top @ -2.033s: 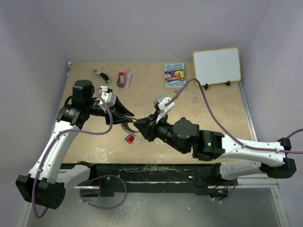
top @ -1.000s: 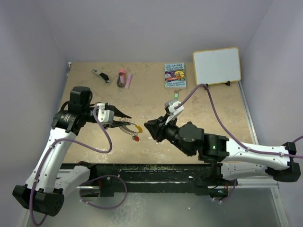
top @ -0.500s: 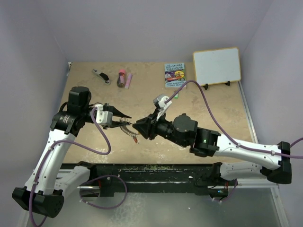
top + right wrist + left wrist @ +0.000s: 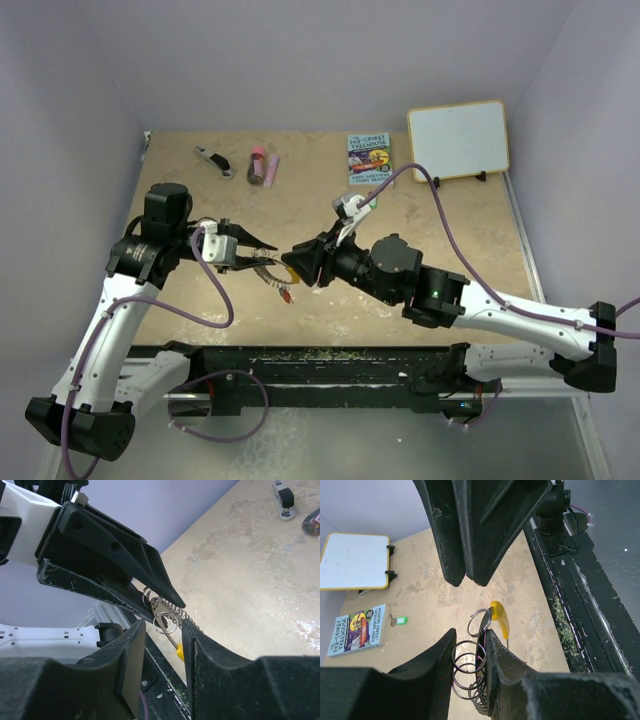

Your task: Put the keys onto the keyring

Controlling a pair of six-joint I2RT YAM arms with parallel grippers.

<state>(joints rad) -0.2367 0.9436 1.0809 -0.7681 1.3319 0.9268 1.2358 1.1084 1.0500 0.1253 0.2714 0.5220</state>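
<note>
My left gripper (image 4: 268,258) is shut on the keyring (image 4: 276,270), a silver coiled loop with a yellow stretch (image 4: 499,621), held above the table. In the left wrist view the coils (image 4: 468,666) sit between my fingers. My right gripper (image 4: 293,264) faces it tip to tip, open, its fingers on either side of the keyring's small end ring (image 4: 165,621) without touching it. A red key tag (image 4: 287,293) shows just below the keyring; I cannot tell whether it hangs from it. The green key (image 4: 372,200) lies by the book. The blue key is hidden.
A book (image 4: 369,159) and a white board (image 4: 458,138) are at the back right. A black-and-silver tool (image 4: 212,160) and a pink-and-maroon tube (image 4: 261,166) lie at the back left. The black table edge (image 4: 330,362) runs close below the grippers.
My right gripper has moved left, from apart to right up against the left gripper, with its fingers now around the keyring's end. The left arm pulled back slightly, then held still.
</note>
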